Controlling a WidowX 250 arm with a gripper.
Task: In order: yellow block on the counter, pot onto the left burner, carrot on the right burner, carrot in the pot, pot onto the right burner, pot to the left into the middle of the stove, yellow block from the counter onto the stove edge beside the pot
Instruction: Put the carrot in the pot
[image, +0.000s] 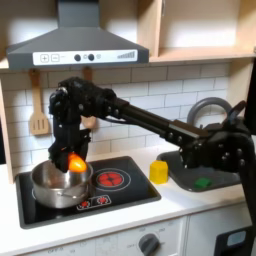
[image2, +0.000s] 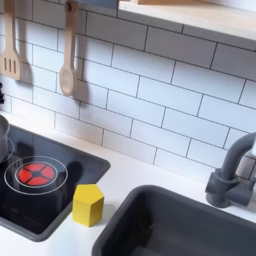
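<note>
White glossy subway tiles back the smooth off-white counter (image: 175, 200) around the flat black stove (image: 135, 188). Just above the round shiny steel pot (image: 58, 187) on the first exterior view's left burner, the gripper (image: 74, 160) pinches the plump orange carrot (image: 76, 161). Beside the grey sink (image2: 180, 225), the stubby yellow block (image2: 87, 204) sits on the counter.

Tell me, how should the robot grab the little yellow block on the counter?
Probably from straight above, pinching its two flat side faces. The yellow block stands upright on the counter between the stove and the sink, with open space around it, so the fingers should fit down beside it.
</note>
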